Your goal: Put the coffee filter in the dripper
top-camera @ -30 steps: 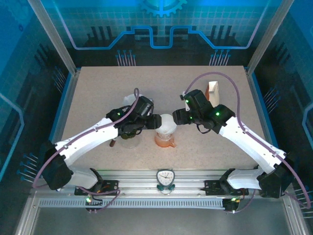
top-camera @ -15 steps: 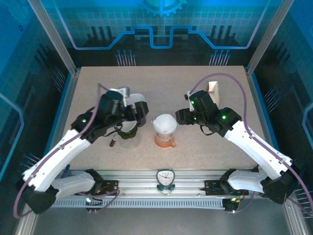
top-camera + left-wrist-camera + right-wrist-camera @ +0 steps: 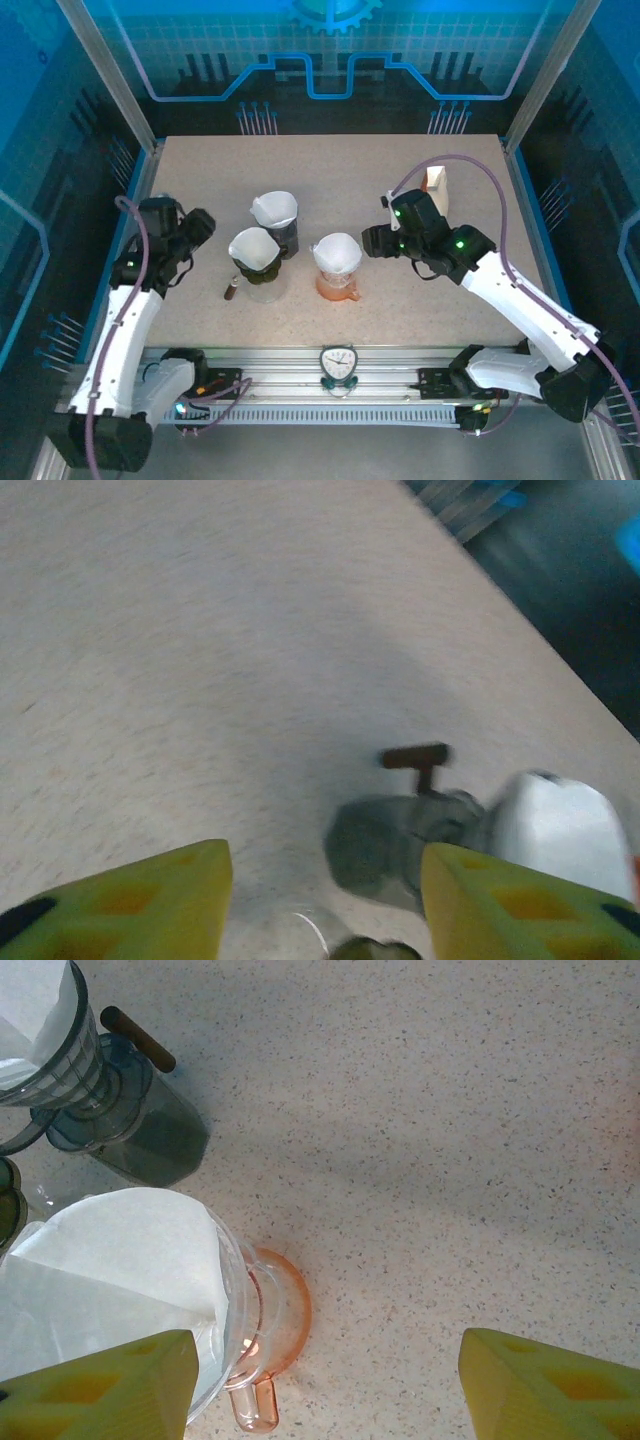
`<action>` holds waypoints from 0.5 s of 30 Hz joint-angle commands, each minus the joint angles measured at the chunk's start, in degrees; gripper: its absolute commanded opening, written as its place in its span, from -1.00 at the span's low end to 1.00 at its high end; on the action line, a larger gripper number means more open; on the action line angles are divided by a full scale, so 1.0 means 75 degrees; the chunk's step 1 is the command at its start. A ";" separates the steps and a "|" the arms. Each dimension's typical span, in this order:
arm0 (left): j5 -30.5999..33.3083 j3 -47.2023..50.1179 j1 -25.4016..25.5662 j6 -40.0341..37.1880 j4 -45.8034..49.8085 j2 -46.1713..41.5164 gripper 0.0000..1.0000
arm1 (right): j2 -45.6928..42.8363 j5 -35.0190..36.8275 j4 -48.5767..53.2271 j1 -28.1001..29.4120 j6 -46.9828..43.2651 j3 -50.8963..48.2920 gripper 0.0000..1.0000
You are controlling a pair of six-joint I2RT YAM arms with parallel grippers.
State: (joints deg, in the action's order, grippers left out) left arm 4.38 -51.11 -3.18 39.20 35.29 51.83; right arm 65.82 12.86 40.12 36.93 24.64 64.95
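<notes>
While both pincers are held empty, step in hand: the placing is judged done or all but done, since the coffee filter (image 3: 337,252) is seen seated as a white cone in the dripper (image 3: 338,288) near the middle of the table (image 3: 200,160).
Next move: little is thought to be called for beyond a check that the paper sits evenly against the wall, and that both arms are kept off the rim.
Left arm (image 3: 125,330): it is folded at the left edge of the table, well apart from the dripper, with the wrist turned toward the cups.
Left gripper (image 3: 198,226): in the blurred wrist view its fingers (image 3: 130,900) are spread wide, and nothing is held between them.
Other cups: two more filter-lined vessels, a rear one (image 3: 275,212) and a nearer one (image 3: 255,258), are set left of the middle, with a brown-handled tool (image 3: 230,290) just beside them.
Coffee filter, close up: one folded edge is raised above the clear rim, and the orange handle (image 3: 262,1400) is pointed toward the camera.
Right gripper (image 3: 372,240): it is poised just beside the dripper; its fingers (image 3: 545,1390) are opened wide and nothing is gripped.
Right arm (image 3: 510,300): it is stretched in from the near right corner, with the elbow bent.
Carton (image 3: 435,183): it is left standing behind the right wrist.
</notes>
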 commanded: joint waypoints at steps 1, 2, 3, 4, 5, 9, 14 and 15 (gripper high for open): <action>-0.1412 0.0791 -0.0915 0.0690 -0.0457 0.0078 -0.22 | -0.0261 -0.0074 -0.0295 -0.0150 0.0070 -0.0133 0.42; -0.1675 0.1036 -0.1030 0.0785 -0.0613 0.0250 -0.33 | -0.0290 -0.0102 -0.0321 -0.0174 0.0056 -0.0157 0.42; -0.1867 0.1202 -0.1041 0.0814 -0.0738 0.0436 -0.42 | -0.0313 -0.0120 -0.0355 -0.0206 0.0057 -0.0186 0.42; -0.2093 0.1372 -0.1041 0.0853 -0.0886 0.0658 -0.53 | -0.0327 -0.0155 -0.0368 -0.0244 0.0050 -0.0210 0.42; -0.2278 0.1554 -0.1034 0.0913 -0.1027 0.0839 -0.63 | -0.0338 -0.0183 -0.0379 -0.0281 0.0038 -0.0222 0.42; -0.2533 0.2178 -0.0904 0.1112 -0.1485 0.1078 -0.79 | -0.0361 -0.0272 -0.0426 -0.0394 0.0014 -0.0277 0.42; -0.2497 0.2461 -0.0406 0.1248 -0.1765 0.1215 -0.83 | -0.0362 -0.0377 -0.0553 -0.0479 0.0050 -0.0394 0.42; -0.2521 0.2506 -0.0385 0.1287 -0.1829 0.1264 -0.83 | -0.0362 -0.0380 -0.0568 -0.0489 0.0054 -0.0409 0.42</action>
State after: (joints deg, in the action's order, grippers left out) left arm -12.08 -33.17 -6.92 47.11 25.02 60.60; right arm 64.05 11.09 37.56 34.04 24.64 62.63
